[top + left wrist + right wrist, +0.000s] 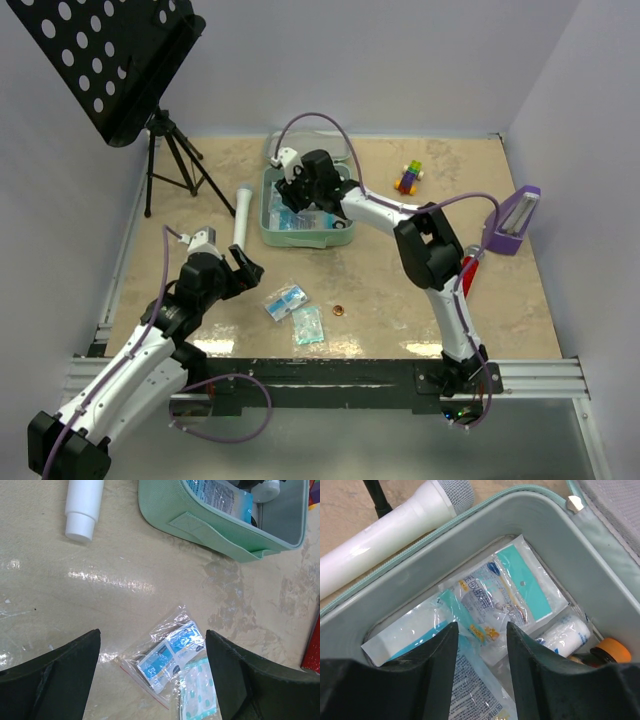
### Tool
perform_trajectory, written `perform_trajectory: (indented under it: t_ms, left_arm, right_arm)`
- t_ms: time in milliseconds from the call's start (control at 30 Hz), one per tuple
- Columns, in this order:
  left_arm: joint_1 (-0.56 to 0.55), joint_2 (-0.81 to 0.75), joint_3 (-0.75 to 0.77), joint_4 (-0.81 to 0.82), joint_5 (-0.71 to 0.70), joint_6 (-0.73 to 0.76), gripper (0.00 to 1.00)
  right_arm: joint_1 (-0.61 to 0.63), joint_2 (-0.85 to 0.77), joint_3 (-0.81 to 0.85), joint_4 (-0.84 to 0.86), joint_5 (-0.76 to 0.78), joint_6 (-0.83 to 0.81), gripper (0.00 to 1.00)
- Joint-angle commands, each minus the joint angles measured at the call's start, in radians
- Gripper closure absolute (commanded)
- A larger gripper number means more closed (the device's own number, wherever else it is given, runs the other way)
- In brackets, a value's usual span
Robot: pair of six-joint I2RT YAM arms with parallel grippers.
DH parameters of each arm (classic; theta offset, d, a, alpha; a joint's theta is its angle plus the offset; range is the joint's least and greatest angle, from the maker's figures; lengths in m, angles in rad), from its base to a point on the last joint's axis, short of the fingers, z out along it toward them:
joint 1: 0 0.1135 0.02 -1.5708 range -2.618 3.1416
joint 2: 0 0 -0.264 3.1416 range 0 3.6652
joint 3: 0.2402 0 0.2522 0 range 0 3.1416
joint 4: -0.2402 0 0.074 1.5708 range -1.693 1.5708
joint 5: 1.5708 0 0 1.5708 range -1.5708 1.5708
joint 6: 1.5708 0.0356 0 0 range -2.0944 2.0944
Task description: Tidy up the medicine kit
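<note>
The medicine kit is a pale mint-green case lying open at the back middle of the table. My right gripper reaches down into it. In the right wrist view, the right gripper has its jaws apart over a clear printed packet that lies loose on other packets inside the medicine kit. My left gripper hangs open above the table. Below the left gripper lie a clear bag of blue sachets and a teal-dotted packet.
A white microphone-like tube lies left of the kit. A music stand fills the back left. A purple wedge, a red object, a colourful toy and a coin are on the table. A gauze roll and orange-capped bottle sit in the kit.
</note>
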Motion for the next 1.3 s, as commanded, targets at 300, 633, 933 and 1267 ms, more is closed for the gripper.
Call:
perform_trajectory:
  t_ms: [300, 633, 933, 1267]
  left_arm:
    - [0.005, -0.001, 0.007, 0.012, -0.018, 0.008, 0.07]
    - [0.005, 0.031, 0.009, 0.016, -0.041, -0.018, 0.00]
    - [0.005, 0.050, -0.014, 0.044, -0.013, -0.027, 0.03]
    - [0.005, 0.031, -0.026, 0.049, -0.001, -0.033, 0.05]
  right_arm:
    - [0.048, -0.670, -0.553, 0.233, 0.401, 0.479, 0.40]
    - [0.172, -0.957, -1.016, 0.050, 0.569, 0.845, 0.43]
    - [0.374, -0.856, -1.046, -0.043, 0.560, 0.983, 0.40]
    - [0.473, -0.744, -1.021, -0.138, 0.615, 1.069, 0.42]
